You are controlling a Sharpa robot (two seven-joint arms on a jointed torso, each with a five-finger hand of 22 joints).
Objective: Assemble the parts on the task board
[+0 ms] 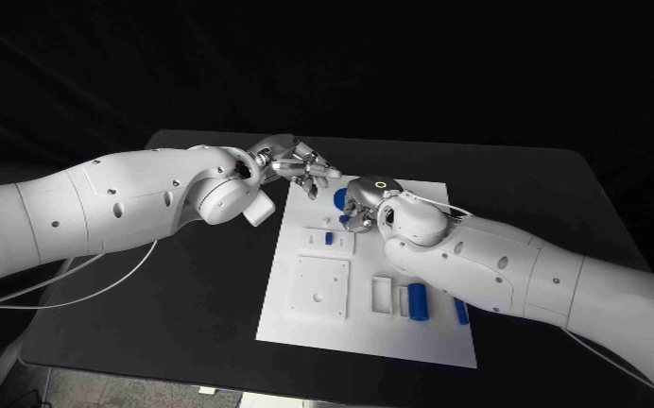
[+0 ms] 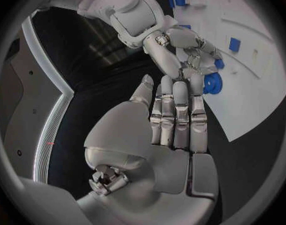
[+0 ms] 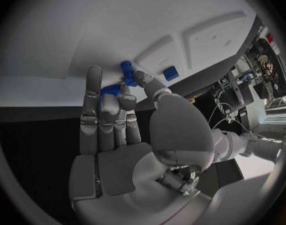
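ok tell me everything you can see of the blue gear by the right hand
The blue gear is a round, toothed wheel that looks like plastic, with holes through its face. It lies flat at the far end of the white task board. The right hand reaches over it, with its fingertips touching or gripping the gear; whether it is lifted cannot be told. The left hand hovers beside the board, holding nothing.

Lab — black table (image 1: 545,200), dark backdrop, cabling (image 3: 233,107).
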